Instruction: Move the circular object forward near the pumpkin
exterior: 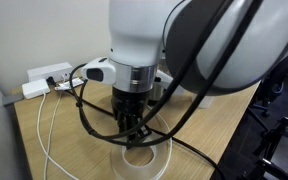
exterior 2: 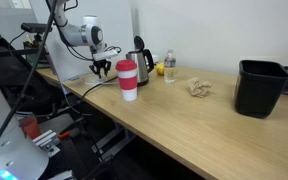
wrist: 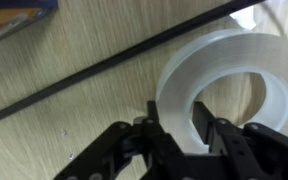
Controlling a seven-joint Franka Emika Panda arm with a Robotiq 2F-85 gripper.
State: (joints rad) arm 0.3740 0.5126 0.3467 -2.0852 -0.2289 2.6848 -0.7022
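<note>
The circular object is a wide ring of clear tape (wrist: 229, 80), filling the right of the wrist view. It also shows in an exterior view (exterior: 144, 160), flat on the table under the arm. My gripper (wrist: 187, 125) has one finger inside the ring's hollow and one outside, closing on the ring's wall. It also shows in both exterior views (exterior: 132, 128) (exterior 2: 102, 68). The small orange-yellow pumpkin (exterior 2: 159, 69) sits far along the table, between the steel kettle (exterior 2: 137, 60) and a clear bottle (exterior 2: 170, 66).
A red-lidded white cup (exterior 2: 128, 80) stands just past the gripper. Crumpled paper (exterior 2: 199, 88) and a black bin (exterior 2: 261, 87) lie further on. A black cable (wrist: 104, 68) crosses the wood by the ring. A white power strip (exterior: 46, 78) and cords (exterior: 46, 145) lie behind the arm.
</note>
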